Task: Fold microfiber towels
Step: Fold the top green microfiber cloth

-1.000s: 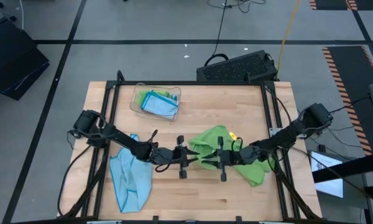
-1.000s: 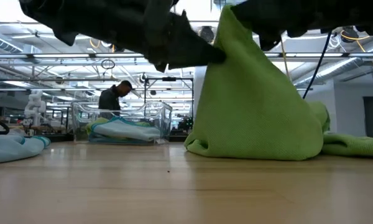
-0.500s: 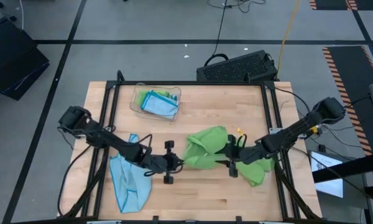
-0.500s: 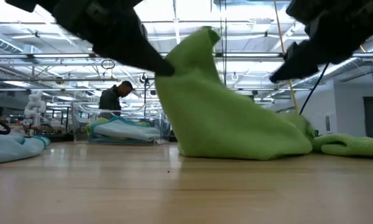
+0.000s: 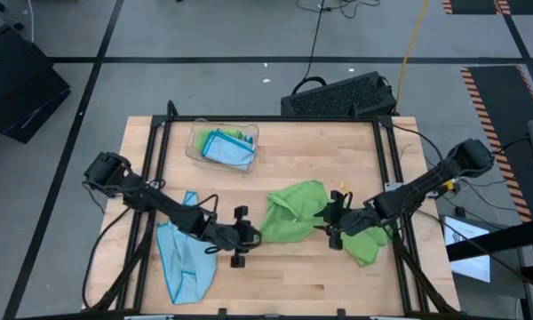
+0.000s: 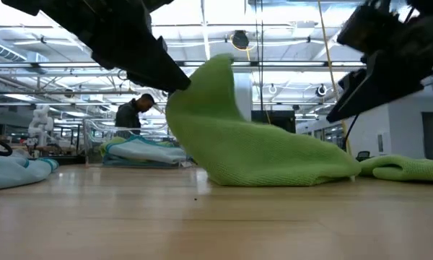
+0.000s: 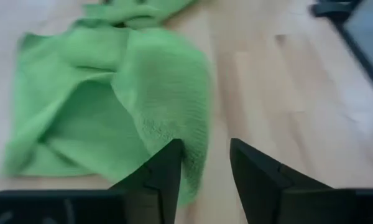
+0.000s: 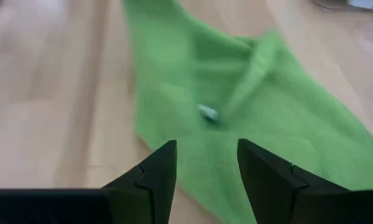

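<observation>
Lime-green microfiber towel (image 5: 291,218), soft and thin, lies crumpled near the middle of the wooden tabletop (image 5: 338,147), toward its front edge. One flap stands up in a limp peak in the low view, the rest slumped flat. A small white tag (image 8: 207,112) shows on it in the right wrist view.

Left gripper (image 5: 241,238) sits just off the towel's left side, fingers parted a narrow way, nothing between them; the cloth's edge hangs close by one finger (image 7: 165,174) but does not look pinched. Right gripper (image 5: 335,221) is at the towel's right side, fingers likewise parted and empty.

Another part of the same towel lies bunched by the right front corner, under the right arm. A light blue microfiber towel (image 5: 185,258) lies rumpled at the left front. A clear plastic tray (image 5: 195,145) with folded blue cloths stands near the back left.

Handling, as a judgement: light, floppy, holds no shape, likely to drag and bunch on the wood. Best taken by pinching two neighbouring corners, one per gripper, then drawing it taut before laying it flat.
</observation>
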